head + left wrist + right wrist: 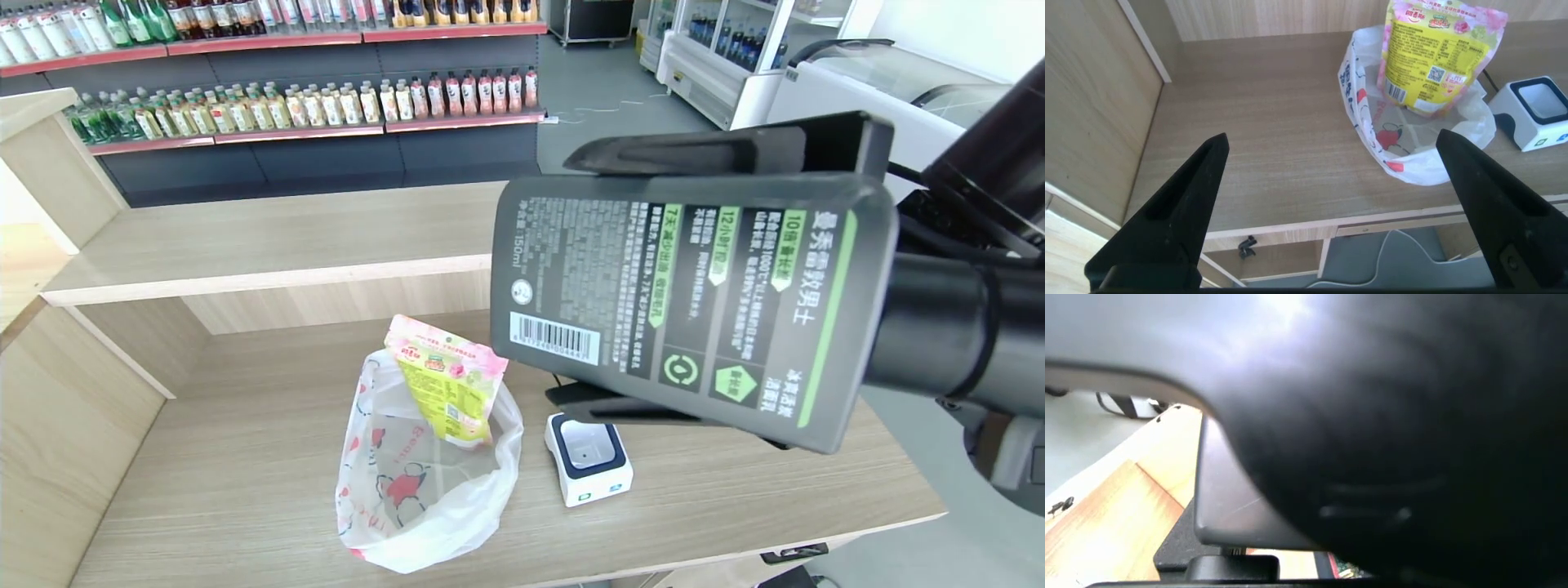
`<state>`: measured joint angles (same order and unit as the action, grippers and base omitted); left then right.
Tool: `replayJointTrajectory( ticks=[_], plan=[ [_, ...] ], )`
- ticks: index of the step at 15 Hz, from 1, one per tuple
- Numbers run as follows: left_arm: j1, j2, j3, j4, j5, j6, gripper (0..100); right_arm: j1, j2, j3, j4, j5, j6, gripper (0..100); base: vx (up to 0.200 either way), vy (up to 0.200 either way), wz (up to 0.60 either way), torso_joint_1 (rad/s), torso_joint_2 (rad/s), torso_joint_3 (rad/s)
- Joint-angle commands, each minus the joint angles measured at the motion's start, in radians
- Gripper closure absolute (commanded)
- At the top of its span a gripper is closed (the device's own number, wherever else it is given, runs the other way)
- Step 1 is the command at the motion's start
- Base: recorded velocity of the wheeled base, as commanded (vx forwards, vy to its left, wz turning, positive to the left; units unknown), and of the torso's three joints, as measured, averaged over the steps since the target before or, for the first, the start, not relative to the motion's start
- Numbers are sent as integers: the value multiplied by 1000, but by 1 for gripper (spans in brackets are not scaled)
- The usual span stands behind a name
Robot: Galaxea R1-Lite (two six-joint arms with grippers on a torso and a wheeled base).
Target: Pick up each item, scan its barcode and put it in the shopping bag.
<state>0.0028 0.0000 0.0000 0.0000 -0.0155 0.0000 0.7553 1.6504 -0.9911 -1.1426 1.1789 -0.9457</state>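
Observation:
My right gripper [563, 282] is shut on a dark grey flat bottle [694, 310], one finger above it and one below. It holds the bottle on its side, in the air over the white scanner [588, 457], with the barcode label [555, 337] turned toward me. The bottle's dark side [1413, 416] looms close in the right wrist view. A white shopping bag [424, 482] stands left of the scanner with a pink and yellow pouch [449, 380] upright inside it. My left gripper [1331, 204] hangs open over the counter's front left, well short of the bag [1404, 139], pouch [1437, 53] and scanner [1535, 110].
The wooden counter [245, 457] has a side wall [73, 425] on the left and a raised ledge [269, 245] behind. Its front edge [1290, 229] lies below my left gripper. Drink shelves [310, 106] and freezers [816, 73] stand across the aisle.

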Motion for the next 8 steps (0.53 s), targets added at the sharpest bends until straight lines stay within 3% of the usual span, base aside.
replayJointTrajectory(
  ticks=[1, 2, 4, 6, 8],
  plan=[
    [0, 0, 0, 0, 0, 0, 0, 1, 0, 11, 0, -1, -1, 100, 0, 0, 0, 0, 0, 0],
    [0, 0, 0, 0, 0, 0, 0, -2, -8, 17, 6, -21, -1, 100, 0, 0, 0, 0, 0, 0],
    [0, 0, 0, 0, 0, 0, 0, -22, -70, 52, 63, -163, 22, 100, 0, 0, 0, 0, 0, 0],
    [0, 0, 0, 0, 0, 0, 0, -168, -184, 121, 238, -363, 70, 100, 0, 0, 0, 0, 0, 0],
    [0, 0, 0, 0, 0, 0, 0, -301, -244, 147, 385, -449, 111, 100, 0, 0, 0, 0, 0, 0]
  ],
)
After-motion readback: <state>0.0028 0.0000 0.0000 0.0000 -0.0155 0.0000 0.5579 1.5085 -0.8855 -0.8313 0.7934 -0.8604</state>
